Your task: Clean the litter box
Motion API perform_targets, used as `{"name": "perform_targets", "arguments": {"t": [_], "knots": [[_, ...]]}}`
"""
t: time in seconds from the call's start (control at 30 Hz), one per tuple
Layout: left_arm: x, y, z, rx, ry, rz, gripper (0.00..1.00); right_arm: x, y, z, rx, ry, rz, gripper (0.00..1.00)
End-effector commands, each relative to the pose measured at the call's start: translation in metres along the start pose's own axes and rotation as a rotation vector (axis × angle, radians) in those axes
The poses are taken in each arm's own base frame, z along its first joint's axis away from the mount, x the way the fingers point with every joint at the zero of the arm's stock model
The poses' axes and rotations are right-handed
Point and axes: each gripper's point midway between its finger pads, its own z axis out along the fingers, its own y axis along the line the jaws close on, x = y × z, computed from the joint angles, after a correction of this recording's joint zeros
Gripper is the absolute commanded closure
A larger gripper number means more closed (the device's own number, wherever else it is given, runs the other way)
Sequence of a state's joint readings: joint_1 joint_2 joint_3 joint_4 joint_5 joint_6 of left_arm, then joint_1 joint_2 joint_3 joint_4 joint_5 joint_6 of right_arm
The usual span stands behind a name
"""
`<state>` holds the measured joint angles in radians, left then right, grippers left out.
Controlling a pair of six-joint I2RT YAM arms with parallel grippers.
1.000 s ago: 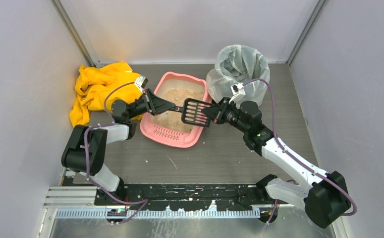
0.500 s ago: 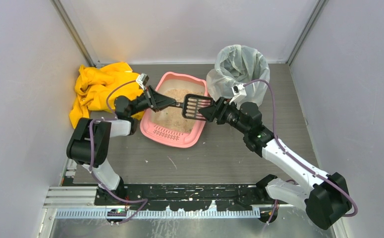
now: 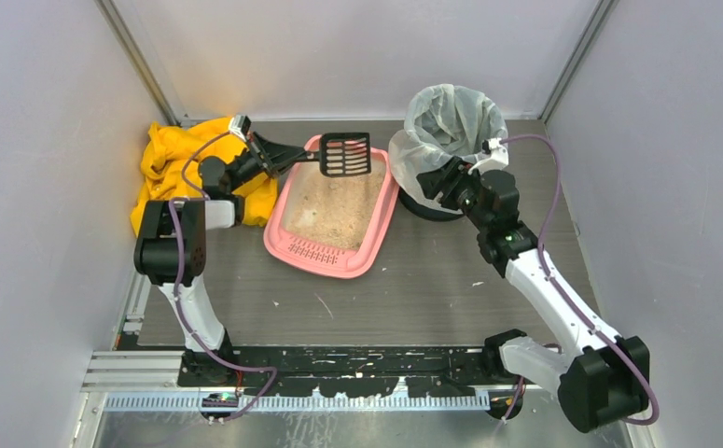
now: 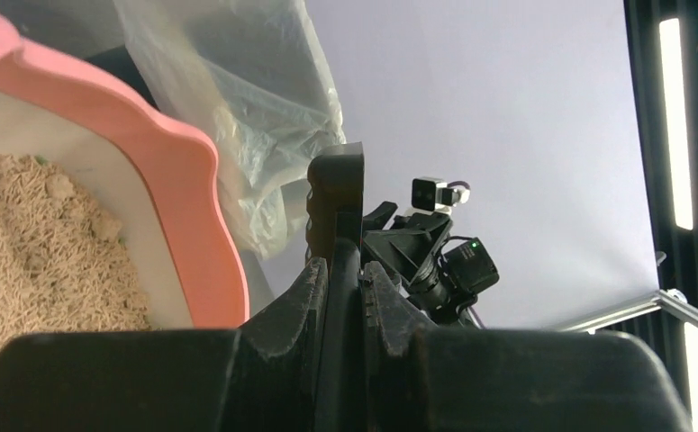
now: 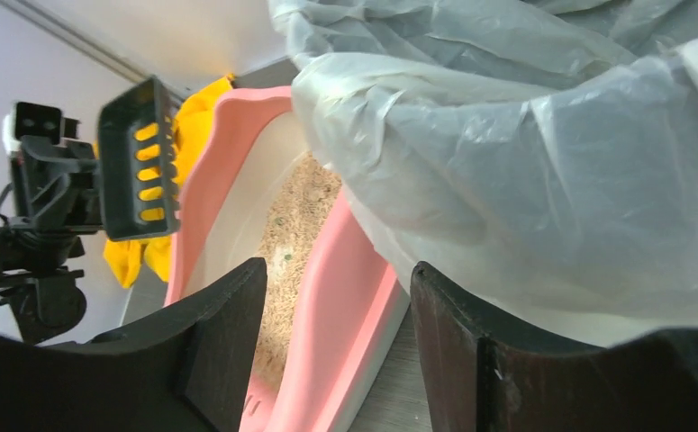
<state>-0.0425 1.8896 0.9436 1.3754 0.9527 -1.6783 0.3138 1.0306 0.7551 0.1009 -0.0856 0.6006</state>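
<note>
Gripping the scoop (image 3: 345, 154) by its handle, left gripper (image 3: 287, 153) jaws clamped, blade above the far end of the litter box (image 3: 376, 245), long axis running near-to-far below it, left arm nearer; right of the box, right gripper (image 3: 430, 176) jaws gape empty beside the bin (image 3: 451, 117)

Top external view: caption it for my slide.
Left pincer holds the scoop over the litter box; right pincer open beside the bin.

one litter box (image 3: 325, 266), one scoop (image 3: 345, 154), one bin (image 3: 451, 117), seemingly one cloth (image 3: 175, 168).
</note>
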Motion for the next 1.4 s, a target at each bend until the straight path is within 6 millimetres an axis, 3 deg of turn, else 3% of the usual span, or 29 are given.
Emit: {"name": "perform_targets", "arguments": {"t": [0.0, 0.13, 0.23, 0.47, 0.67, 1.0, 1.37], "knots": [[-0.020, -0.026, 0.015, 0.063, -0.012, 0.049, 1.00, -0.028, 0.007, 0.009, 0.036, -0.015, -0.020, 0.36], [-0.020, -0.023, 0.021, 0.011, 0.012, 0.081, 1.00, -0.025, 0.007, 0.009, 0.111, 0.103, 0.015, 0.36], [-0.023, -0.033, 0.025, -0.076, 0.016, 0.127, 1.00, -0.024, 0.007, 0.002, 0.177, 0.181, 0.036, 0.36], [-0.042, -0.043, 0.011, -0.487, -0.001, 0.283, 1.00, -0.030, 0.018, -0.001, 0.226, 0.280, 0.075, 0.35], [-0.038, -0.017, -0.009, -0.681, 0.081, 0.328, 1.00, -0.031, 0.022, 0.016, 0.193, 0.279, 0.083, 0.35], [0.000, 0.039, -0.030, -1.001, 0.193, 0.607, 1.00, -0.013, 0.018, 0.028, 0.148, 0.307, 0.081, 0.36], [0.009, 0.050, 0.000, -1.111, 0.307, 0.834, 1.00, 0.014, 0.002, 0.025, 0.165, 0.355, 0.088, 0.36]]}}
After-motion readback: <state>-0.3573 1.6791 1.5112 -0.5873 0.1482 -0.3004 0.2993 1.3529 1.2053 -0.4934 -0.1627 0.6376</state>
